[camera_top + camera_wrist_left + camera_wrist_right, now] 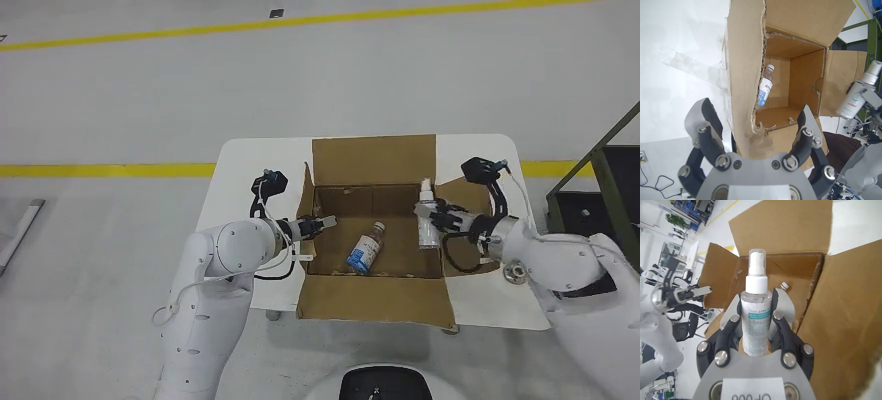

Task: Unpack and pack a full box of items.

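**Top view.** White rectangular desk point(250, 165) carrying one open brown cardboard box point(375, 298) with its flaps turned outward. On the box floor lies one clear plastic water bottle with a blue-and-white label point(366, 250), on its side, cap toward the far wall. Left tool point(325, 222) is at the box's left wall. Right tool point(437, 217) is over the right side of the box interior. It is clenched on one clear plastic spray bottle with a white pump head and pale label point(427, 212), nozzle pointing to the far wall.

**Left wrist view.** Left tool point(756, 106) is released, fingers spread wide. The torn edge of the box flap stands between them; contact with the cardboard cannot be judged. The water bottle point(765, 89) is inside the box, partly behind that flap. The spray bottle point(853, 100) is in the right tool at the opposite side.

**Right wrist view.** Right tool point(756, 298) has both fingers pressed on the spray bottle point(755, 321) body, below the shoulder. A clear cap covers the pump. The water bottle point(784, 285) shows its white cap just past one finger, lower in the box. The left tool point(701, 290) is at the opposite flap.
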